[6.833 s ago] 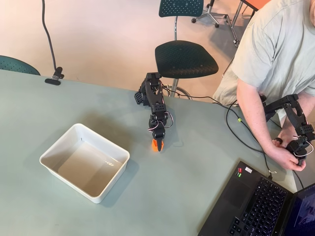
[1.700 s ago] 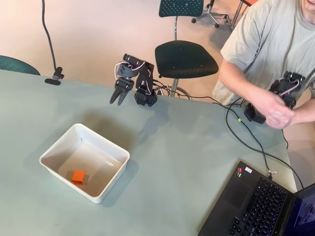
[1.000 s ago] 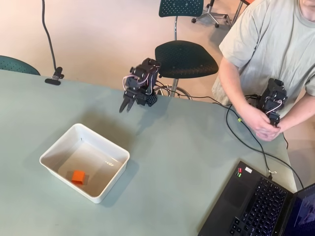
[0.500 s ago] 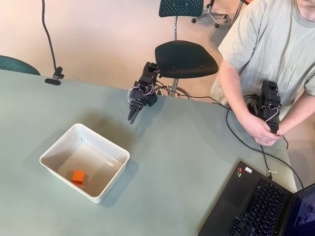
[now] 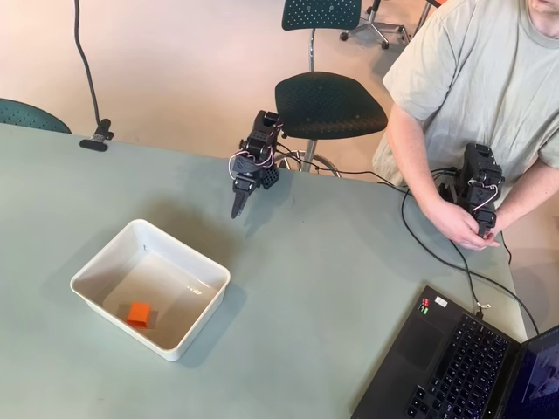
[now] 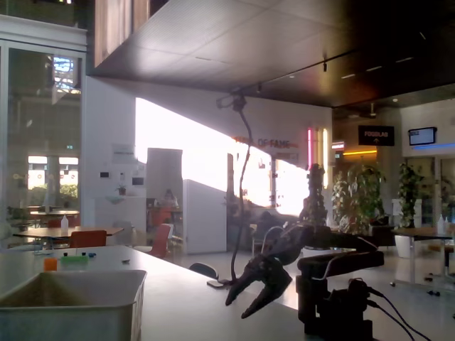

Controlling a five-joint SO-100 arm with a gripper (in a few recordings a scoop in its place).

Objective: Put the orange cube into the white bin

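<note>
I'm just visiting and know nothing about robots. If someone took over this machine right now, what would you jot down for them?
Gripper: holds nothing, hangs above the table near the arm's base, well away from the bin. In the fixed view its jaws stand slightly apart.
Orange cube: lies on the floor of the white bin, near the lower-left wall in the overhead view.
Done: the cube is in the bin.
Left: nothing for the task itself; perhaps just park the arm.

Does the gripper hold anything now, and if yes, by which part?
Nothing. The gripper hangs empty with open jaws; the orange cube lies inside the white bin.
</note>
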